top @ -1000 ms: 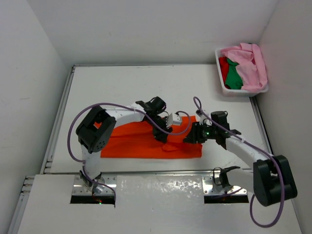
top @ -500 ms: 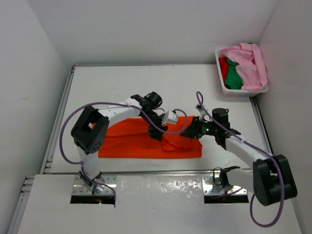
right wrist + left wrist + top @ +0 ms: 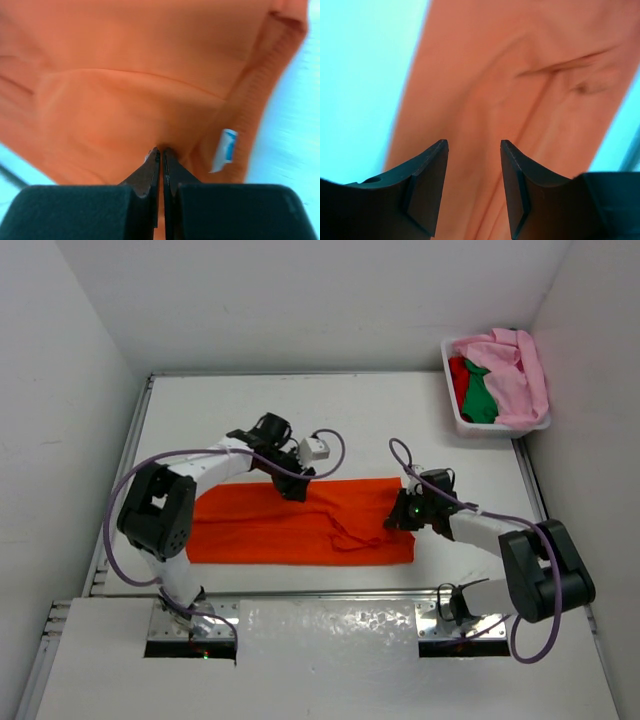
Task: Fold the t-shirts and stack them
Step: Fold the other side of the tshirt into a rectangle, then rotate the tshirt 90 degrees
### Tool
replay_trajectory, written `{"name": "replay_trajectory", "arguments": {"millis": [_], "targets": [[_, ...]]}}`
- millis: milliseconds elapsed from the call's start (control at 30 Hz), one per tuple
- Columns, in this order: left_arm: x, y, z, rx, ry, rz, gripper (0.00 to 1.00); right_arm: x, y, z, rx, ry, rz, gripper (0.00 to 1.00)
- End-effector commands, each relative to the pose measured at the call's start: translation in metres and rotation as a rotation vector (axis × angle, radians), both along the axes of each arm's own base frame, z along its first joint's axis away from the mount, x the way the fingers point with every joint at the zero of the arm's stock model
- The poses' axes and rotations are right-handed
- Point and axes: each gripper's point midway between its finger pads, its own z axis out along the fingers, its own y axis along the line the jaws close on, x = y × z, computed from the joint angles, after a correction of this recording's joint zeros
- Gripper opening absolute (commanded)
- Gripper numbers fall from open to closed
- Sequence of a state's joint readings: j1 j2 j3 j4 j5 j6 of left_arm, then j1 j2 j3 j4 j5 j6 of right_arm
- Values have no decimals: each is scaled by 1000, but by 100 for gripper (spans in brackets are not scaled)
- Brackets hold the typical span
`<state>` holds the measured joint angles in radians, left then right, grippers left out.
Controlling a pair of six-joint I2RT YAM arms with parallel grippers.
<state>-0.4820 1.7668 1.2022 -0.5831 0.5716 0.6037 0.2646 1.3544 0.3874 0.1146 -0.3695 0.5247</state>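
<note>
Since a moment before, the left gripper had moved away to the left, the right gripper had come down onto the cloth and shut, and the orange shirt had stayed in place.

The orange shirt was soft, thin cloth. It lay flat on the white table as a long strip near the front. Its long side ran from left to right. It had a few soft wrinkles and a bump near the middle. A small white and blue tag stuck out of the cloth close to the right gripper.

The right gripper's two black fingers were pressed tight together at the right end of the orange shirt, pinching a little fold of it.

The left gripper was about half open. Nothing was between its fingers. It hung over the far edge of the orange shirt.

At the far right corner sat a white basket. A pink shirt, a green shirt and a red shirt were bunched up inside it, with the pink one spilling over the edge.
</note>
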Motion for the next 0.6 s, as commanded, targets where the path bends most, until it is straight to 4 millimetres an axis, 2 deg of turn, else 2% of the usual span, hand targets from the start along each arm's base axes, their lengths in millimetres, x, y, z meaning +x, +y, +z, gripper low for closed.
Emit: {"name": "replay_trajectory", "arguments": {"millis": [0, 33, 133, 267, 400, 467, 567], "targets": [[34, 40, 20, 17, -95, 165, 44, 14, -17, -1, -135, -25, 2, 2], [42, 58, 19, 25, -94, 220, 44, 18, -17, 2, -149, -41, 21, 4], [58, 103, 23, 57, -107, 380, 44, 45, -19, 33, -186, -121, 18, 8], [72, 164, 41, 108, -169, 601, 46, 65, -33, 52, -253, -129, -45, 21], [71, 235, 36, 218, -191, 803, 53, 74, -53, 46, -347, -45, -105, 33], [68, 260, 25, 259, -179, 861, 54, 80, -57, 38, -371, -5, -113, 37], [65, 278, 4, 295, -137, 899, 54, 88, -54, 28, -378, 43, -101, 37]]}}
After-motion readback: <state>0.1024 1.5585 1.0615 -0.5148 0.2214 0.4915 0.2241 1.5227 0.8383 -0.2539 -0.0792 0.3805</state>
